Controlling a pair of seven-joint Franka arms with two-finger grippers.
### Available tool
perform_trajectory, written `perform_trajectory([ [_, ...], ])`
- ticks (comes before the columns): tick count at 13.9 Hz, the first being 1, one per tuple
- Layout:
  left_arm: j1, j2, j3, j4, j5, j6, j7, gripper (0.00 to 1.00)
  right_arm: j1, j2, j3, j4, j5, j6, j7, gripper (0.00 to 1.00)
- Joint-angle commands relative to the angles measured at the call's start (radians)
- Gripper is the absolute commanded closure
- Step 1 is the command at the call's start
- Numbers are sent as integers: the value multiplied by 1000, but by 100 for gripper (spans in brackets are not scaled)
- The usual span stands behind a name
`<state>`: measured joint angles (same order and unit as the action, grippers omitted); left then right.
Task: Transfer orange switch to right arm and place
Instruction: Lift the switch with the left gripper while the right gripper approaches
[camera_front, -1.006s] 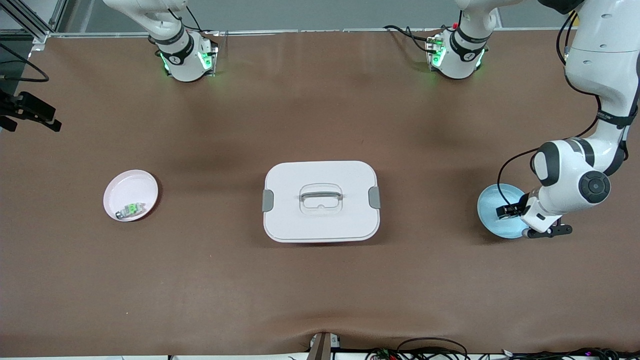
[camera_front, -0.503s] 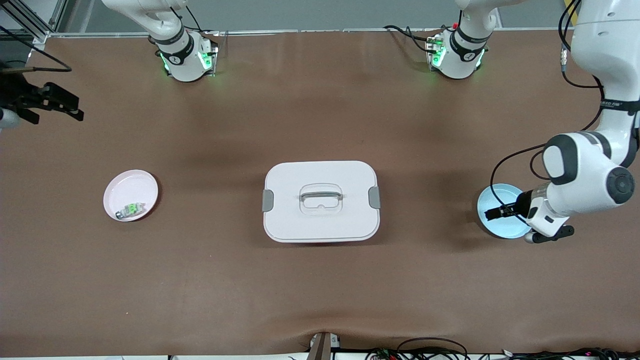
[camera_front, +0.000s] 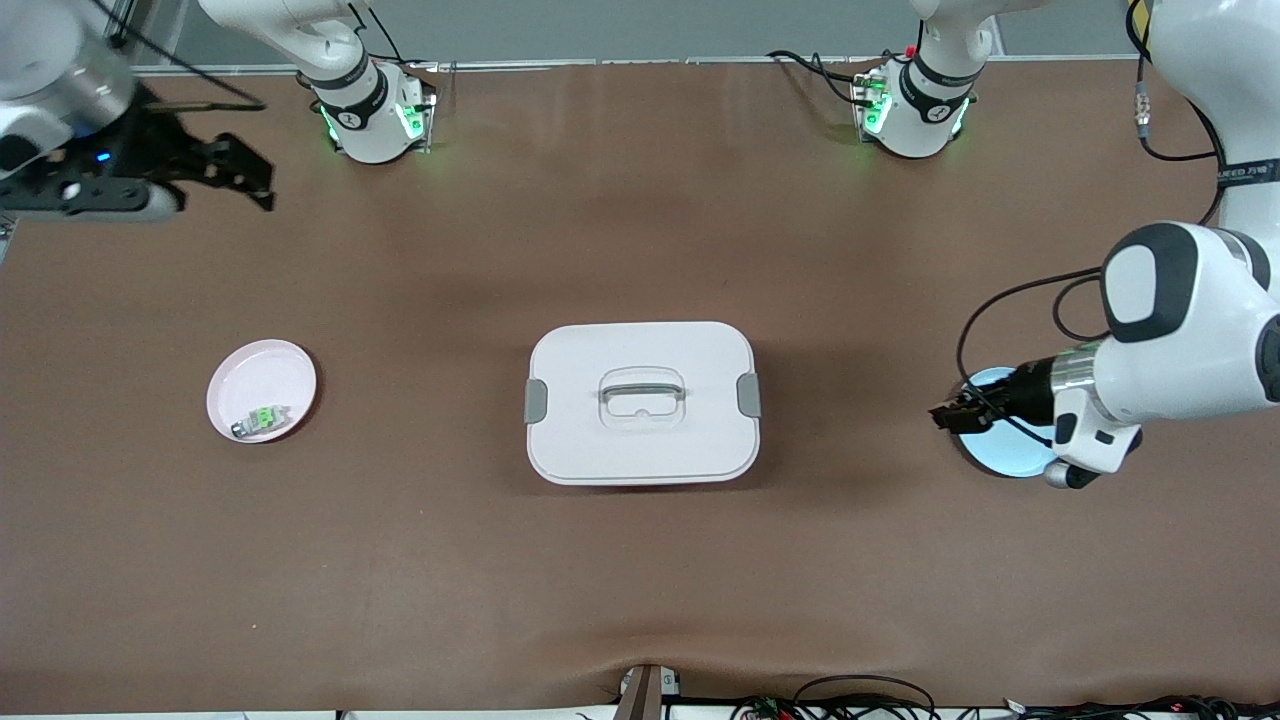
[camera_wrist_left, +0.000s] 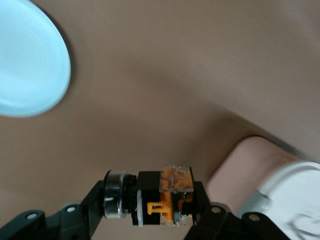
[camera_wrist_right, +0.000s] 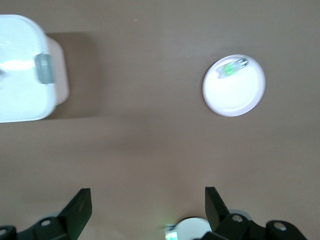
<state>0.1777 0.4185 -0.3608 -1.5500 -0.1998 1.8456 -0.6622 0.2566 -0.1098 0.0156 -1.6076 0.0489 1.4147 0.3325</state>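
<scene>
So I'm at the carry-over bit: my left gripper (camera_wrist_left: 162, 220) is pinching the orange switch (camera_wrist_left: 167, 202) tight between its fingers, up in the air over the edge of the blue plate (camera_front: 1005, 450) toward the white lidded box (camera_front: 641, 402). My right gripper (camera_wrist_right: 147, 207) hangs spread wide and empty, above the table between its base and the pink plate (camera_front: 262, 390). Next, I reckon, both need to meet somewhere over that box, lined up so the right one can grab a free face.

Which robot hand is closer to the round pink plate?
Right. The right gripper hangs open over the table at the round pink plate's end. The left gripper, holding the orange switch, is over the blue plate's edge.
</scene>
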Motion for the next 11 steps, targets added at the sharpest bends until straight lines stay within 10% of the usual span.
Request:
perform_trajectory([
  [1,3,2,-88,62,-15,-40,-217,100,39,-45,-8,-49,141,12,167,0],
  [11,-17,14,-372,139,-136,-57,-721,100,90,-248,73,-446,388,485,340,0],
])
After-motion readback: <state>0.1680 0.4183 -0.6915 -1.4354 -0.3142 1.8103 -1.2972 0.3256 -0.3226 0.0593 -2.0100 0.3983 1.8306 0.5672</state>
